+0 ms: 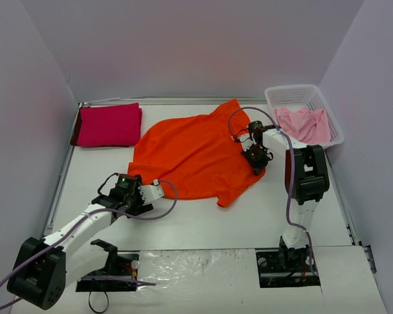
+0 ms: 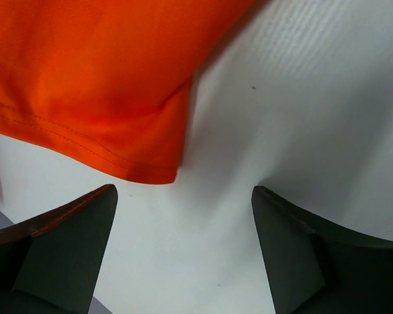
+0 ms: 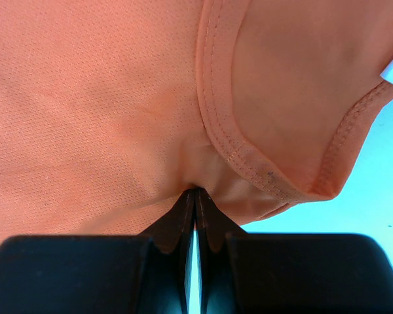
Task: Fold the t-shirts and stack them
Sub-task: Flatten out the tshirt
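So, maybe a third done: magenta shirt [image 1: 108,124] looks folded, and pink shirt [image 1: 304,124] sits in the basket [image 1: 295,89], both far from either jaws. Right gripper [image 3: 195,191] pinches the spread orange shirt [image 1: 190,154] beside its collar. Left gripper [image 2: 183,190] gapes empty, with the hem corner just ahead.

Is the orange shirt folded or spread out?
Spread out. The orange shirt lies wide open on the table, sleeves out, unlike the folded magenta shirt.
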